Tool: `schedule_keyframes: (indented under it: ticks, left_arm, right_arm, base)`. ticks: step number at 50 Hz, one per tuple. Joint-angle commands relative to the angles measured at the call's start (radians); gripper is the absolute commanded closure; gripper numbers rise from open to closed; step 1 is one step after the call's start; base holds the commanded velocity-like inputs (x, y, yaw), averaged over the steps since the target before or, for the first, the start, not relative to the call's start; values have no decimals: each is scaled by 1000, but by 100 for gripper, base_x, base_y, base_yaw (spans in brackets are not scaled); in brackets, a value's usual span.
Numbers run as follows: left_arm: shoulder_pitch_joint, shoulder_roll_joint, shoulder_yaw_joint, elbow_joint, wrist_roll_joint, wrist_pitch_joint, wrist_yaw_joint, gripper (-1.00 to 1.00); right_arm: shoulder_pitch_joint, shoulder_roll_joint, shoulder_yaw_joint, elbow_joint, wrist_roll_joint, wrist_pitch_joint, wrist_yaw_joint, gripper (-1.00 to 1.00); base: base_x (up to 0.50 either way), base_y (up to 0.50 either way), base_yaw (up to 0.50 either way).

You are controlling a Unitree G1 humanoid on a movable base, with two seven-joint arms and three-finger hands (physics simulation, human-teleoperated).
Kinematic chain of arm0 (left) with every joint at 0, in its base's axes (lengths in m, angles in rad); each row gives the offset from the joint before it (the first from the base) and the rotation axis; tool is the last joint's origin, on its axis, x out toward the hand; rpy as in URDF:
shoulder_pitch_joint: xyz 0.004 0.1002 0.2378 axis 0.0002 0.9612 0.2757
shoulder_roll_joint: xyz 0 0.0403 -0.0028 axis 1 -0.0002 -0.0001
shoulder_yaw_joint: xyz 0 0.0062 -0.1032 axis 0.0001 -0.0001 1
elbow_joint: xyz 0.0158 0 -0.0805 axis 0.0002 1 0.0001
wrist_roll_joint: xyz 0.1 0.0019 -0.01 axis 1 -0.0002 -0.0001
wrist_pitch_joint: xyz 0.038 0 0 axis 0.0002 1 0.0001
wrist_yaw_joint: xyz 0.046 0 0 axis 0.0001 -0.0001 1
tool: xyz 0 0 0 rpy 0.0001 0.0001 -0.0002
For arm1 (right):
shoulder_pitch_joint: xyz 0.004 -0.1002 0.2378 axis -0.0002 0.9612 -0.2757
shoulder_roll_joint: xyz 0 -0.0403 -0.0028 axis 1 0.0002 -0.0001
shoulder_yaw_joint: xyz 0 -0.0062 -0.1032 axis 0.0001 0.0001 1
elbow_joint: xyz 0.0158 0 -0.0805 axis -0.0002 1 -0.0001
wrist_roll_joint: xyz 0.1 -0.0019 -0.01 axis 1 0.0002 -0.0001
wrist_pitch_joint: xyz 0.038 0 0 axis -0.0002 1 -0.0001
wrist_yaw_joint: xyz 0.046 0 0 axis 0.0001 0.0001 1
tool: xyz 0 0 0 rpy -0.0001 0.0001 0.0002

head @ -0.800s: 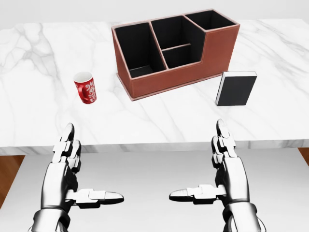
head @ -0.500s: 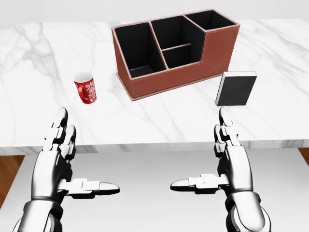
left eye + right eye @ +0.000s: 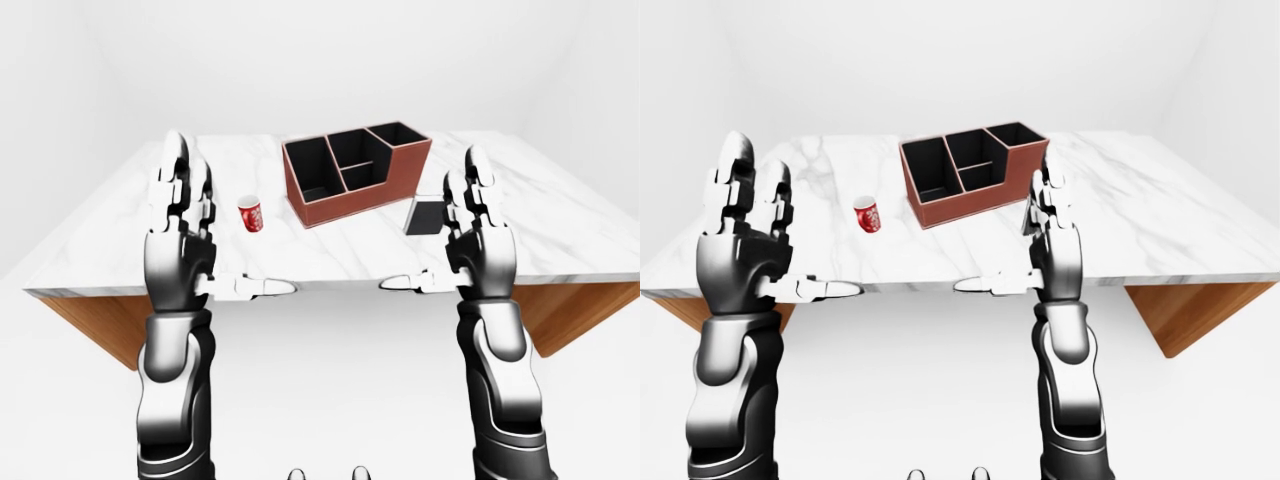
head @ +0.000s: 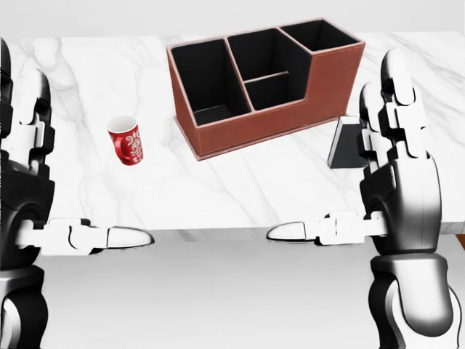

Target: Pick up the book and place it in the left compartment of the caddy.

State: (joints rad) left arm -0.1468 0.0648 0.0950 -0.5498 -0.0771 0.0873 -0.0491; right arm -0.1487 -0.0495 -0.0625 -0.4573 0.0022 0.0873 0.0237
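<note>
Both hands raised, fingers released, over the near edge of the white marble counter (image 4: 240, 193).

The left hand (image 3: 180, 245) and right hand (image 4: 399, 196) hold nothing, thumbs pointing inward. The black hardcover book (image 4: 344, 144) stands upright on the counter just right of the brown leather caddy (image 4: 265, 80) with black compartments, partly hidden behind the right hand. A red patterned mug (image 4: 126, 140) stands upright to the caddy's left, well apart.
</note>
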Motion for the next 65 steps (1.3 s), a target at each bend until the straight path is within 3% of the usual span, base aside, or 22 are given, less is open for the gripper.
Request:
schedule_keyframes:
  ticks: [1, 38, 65]
  left_arm:
    - [-14, 5, 9, -93, -7, 0, 7, -100]
    - [-8, 3, 10, -79, 12, 0, 1, -100]
    - [-3, 5, 11, -82, 10, 0, 0, -100]
  right_arm:
    - [-13, -2, 1, -113, -2, 0, 11, -100]
    - [48, 2, -14, -147, 0, 0, 31, -100]
    - [50, 3, -14, -153, 3, 0, 22, -100]
  base:
    - [40, 0, 0]
    - [49, 0, 0]
    - [29, 5, 0]
